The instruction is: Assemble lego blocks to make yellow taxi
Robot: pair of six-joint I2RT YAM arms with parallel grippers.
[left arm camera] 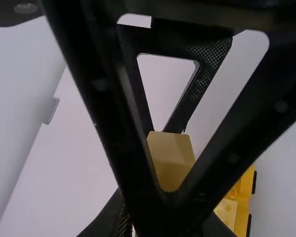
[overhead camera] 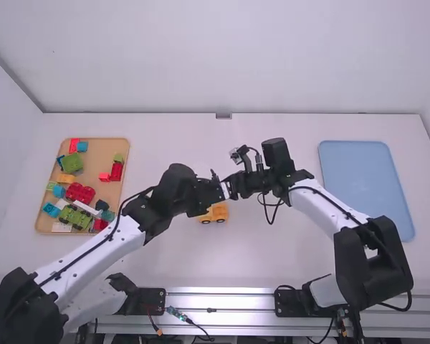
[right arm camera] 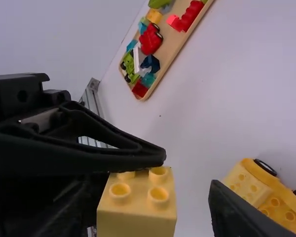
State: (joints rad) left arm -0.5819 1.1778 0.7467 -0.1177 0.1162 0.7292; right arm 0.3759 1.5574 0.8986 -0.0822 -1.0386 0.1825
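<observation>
Wooden tray (overhead camera: 120, 193): set on the desk (overhead camera: 272, 269) at nine o'clock from the pincers in the high view; loaded with mixed blocks, among them a red piece (overhead camera: 79, 192), a green wheeled piece (overhead camera: 75, 217) and a green block (overhead camera: 72, 163).

Blue tray (overhead camera: 365, 188): placed at three o'clock.

Obstructions: the desk's middle is crossed by both arms; the wheeled yellow base (overhead camera: 215, 214), set between six and seven o'clock, is partly covered by them. A black cable (overhead camera: 271, 215) is looped near five o'clock.

Yellow block (right arm camera: 137, 219), four studs: held above the desk at the fingertips of the left pincer (overhead camera: 218, 188), closed on it; one finger is seen against its studded end, the grip's other side being hidden.

Right pincer (overhead camera: 234, 186): fingers parted; the block is framed between them, with a gap left on one side. The wheeled yellow base is seen beyond, apart from the block.
</observation>
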